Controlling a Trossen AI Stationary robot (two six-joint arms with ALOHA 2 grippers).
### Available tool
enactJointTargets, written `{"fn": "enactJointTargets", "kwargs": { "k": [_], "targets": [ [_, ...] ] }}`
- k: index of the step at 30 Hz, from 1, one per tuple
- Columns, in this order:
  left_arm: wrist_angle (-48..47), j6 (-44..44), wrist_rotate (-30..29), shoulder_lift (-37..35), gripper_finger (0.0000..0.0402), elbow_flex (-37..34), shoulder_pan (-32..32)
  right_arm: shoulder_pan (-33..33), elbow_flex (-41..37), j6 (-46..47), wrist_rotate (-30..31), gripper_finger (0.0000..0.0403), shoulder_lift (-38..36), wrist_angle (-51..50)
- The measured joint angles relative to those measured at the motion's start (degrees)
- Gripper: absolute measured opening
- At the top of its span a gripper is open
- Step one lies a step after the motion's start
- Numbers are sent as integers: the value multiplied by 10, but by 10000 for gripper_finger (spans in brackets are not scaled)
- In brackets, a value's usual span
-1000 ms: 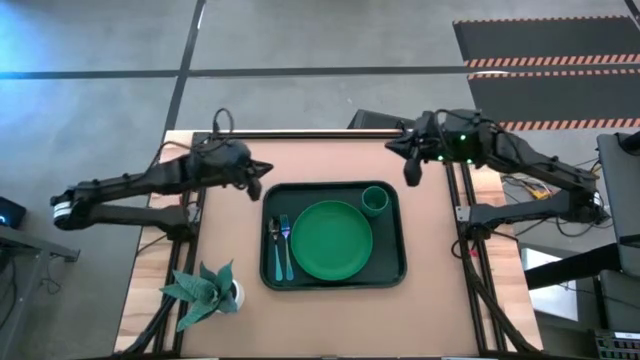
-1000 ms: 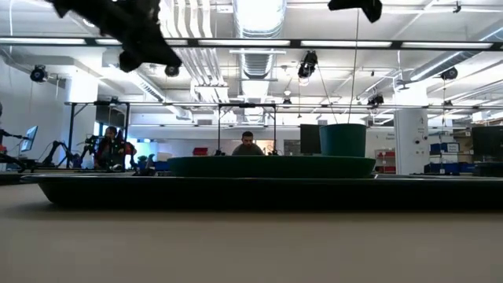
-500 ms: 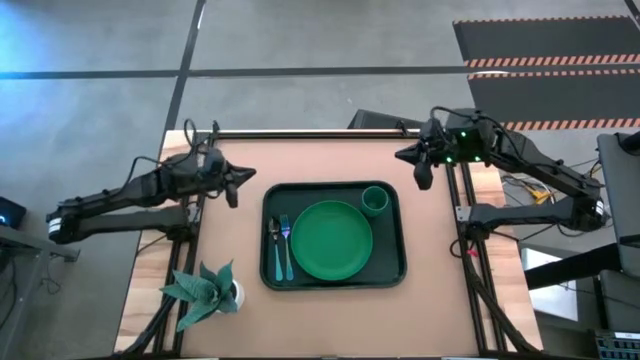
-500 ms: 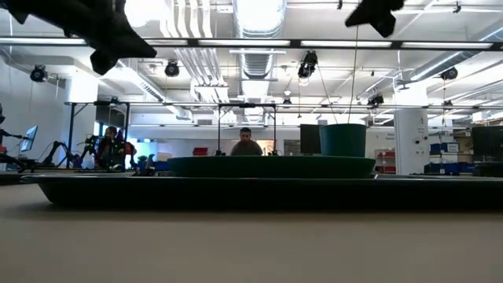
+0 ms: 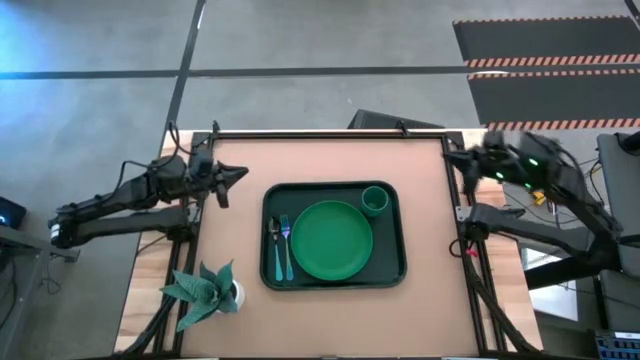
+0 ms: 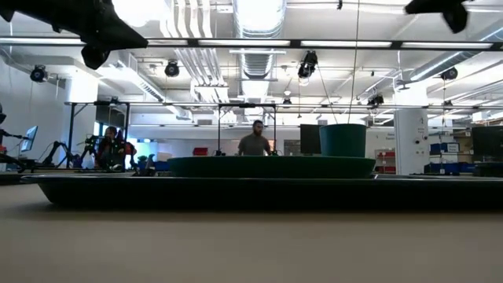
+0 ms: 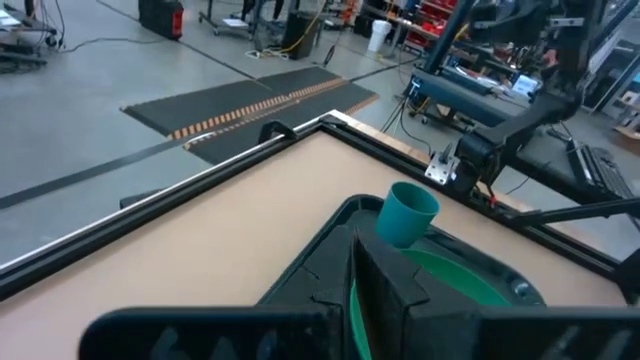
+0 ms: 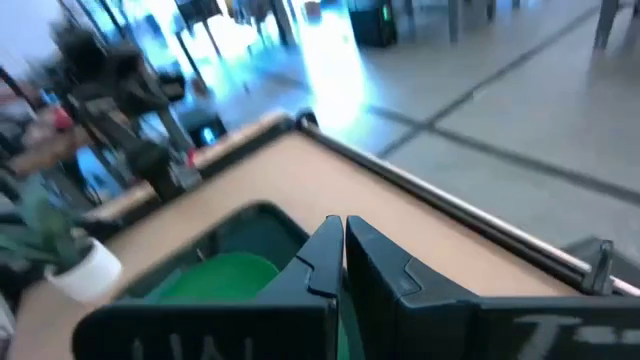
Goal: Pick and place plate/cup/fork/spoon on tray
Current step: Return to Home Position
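The dark green tray (image 5: 390, 262) lies in the middle of the table. On it rest the bright green plate (image 5: 331, 240), the small green cup (image 5: 375, 200) upright at the tray's far right corner, and the fork and spoon (image 5: 280, 248), side by side left of the plate. In the low view the cup (image 6: 342, 140) stands above the plate's rim (image 6: 271, 165). My left gripper (image 5: 228, 180) is shut and empty, up in the air near the table's left edge; its shut fingers show in the left wrist view (image 7: 352, 275). My right gripper (image 5: 455, 160) is shut and empty above the far right edge, as the right wrist view (image 8: 342, 250) also shows.
A white pot with a green leafy plant (image 5: 205, 290) stands at the table's near left corner. Dark frame rails run along the table's left, right and far edges. People (image 6: 255, 141) show in the room far behind the table.
My left gripper has drawn back from the tray's far left corner toward the table's left edge and risen a little. My right gripper has drawn back from beside the cup toward the table's right edge. The things on the tray have stayed still.
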Motion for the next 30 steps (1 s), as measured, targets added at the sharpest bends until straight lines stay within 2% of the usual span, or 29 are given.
{"fn": "enactJointTargets", "kwargs": {
  "k": [13,17,22,25,30],
  "targets": [
    [-30,-14,16,-44,0,0,0,0,-110,34,6,8,-199,3],
    [-22,-17,16,-69,0,0,0,0,-118,38,51,8,-247,3],
    [-21,-72,19,-97,0,0,0,0,-90,81,117,8,-231,13],
    [-25,-105,19,-109,0,0,0,0,-77,85,104,8,-209,18],
    [-28,-106,20,-120,0,0,0,0,-52,69,104,8,-176,28]
  ]
}}
